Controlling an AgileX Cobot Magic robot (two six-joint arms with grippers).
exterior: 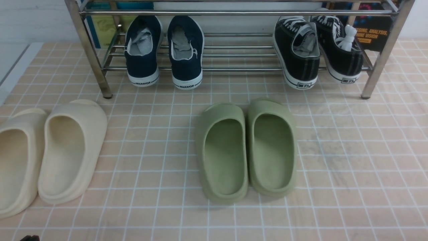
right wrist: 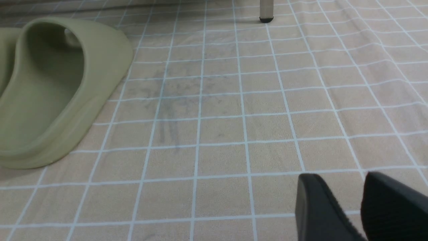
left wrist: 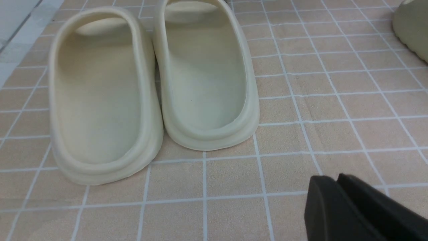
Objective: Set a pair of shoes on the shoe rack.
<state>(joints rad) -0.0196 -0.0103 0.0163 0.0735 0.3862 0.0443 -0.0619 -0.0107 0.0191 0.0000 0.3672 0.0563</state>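
Note:
The two navy slip-on shoes, one on the left (exterior: pixel 143 50) and one on the right (exterior: pixel 186 52), stand side by side on the lower shelf of the steel shoe rack (exterior: pixel 90 53), at its left part, heels toward me with "WARRIOR" showing. Neither shows in the wrist views. My left gripper (left wrist: pixel 329 179) is shut and empty, low over the tiled cloth near the cream slides. My right gripper (right wrist: pixel 341 179) is open and empty, low over the cloth to the right of the green slides. In the front view only a dark tip of the left arm (exterior: pixel 29 238) shows at the bottom edge.
Black lace-up sneakers (exterior: pixel 317 50) sit on the rack's right part. Green slides (exterior: pixel 245 147) lie mid-floor, one also in the right wrist view (right wrist: pixel 50 90). Cream slides (exterior: pixel 50 154) lie at the left, also in the left wrist view (left wrist: pixel 150 83). A rack leg (right wrist: pixel 266 10) stands ahead.

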